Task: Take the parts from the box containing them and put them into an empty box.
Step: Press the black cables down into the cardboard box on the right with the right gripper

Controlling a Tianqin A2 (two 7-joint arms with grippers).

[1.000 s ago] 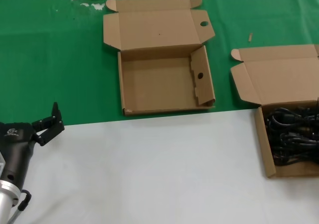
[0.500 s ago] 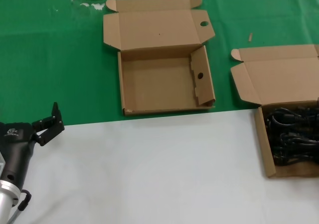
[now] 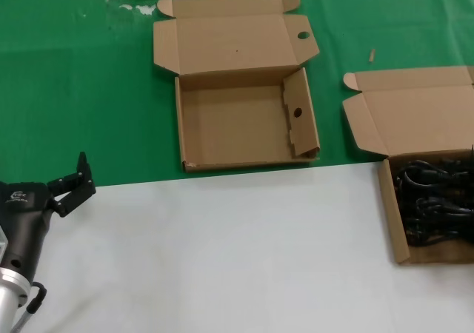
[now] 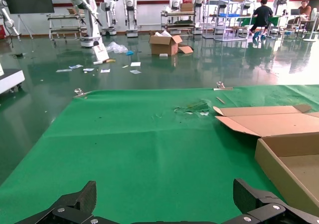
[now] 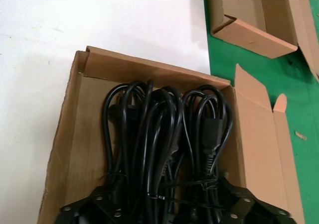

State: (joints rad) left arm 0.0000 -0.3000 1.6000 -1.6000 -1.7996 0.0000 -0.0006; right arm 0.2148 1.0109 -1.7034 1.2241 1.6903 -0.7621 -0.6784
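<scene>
The box holding the parts (image 3: 392, 214) lies open at the right edge of the head view, on the white surface, with several black coiled power cords (image 3: 433, 200) inside. In the right wrist view my right gripper (image 5: 167, 206) is open, low over the cords (image 5: 164, 134), one finger on each side of the bundles inside that box (image 5: 75, 134). The empty box (image 3: 237, 126), with round holes in its flaps, lies open on the green mat at the middle back. My left gripper (image 3: 83, 179) is open and empty at the lower left, far from both boxes.
The green mat (image 3: 89, 89) covers the back half of the table and a white surface (image 3: 222, 251) the front half. The left wrist view shows the open left gripper (image 4: 164, 199) over green mat, with the empty box (image 4: 289, 159) off to one side.
</scene>
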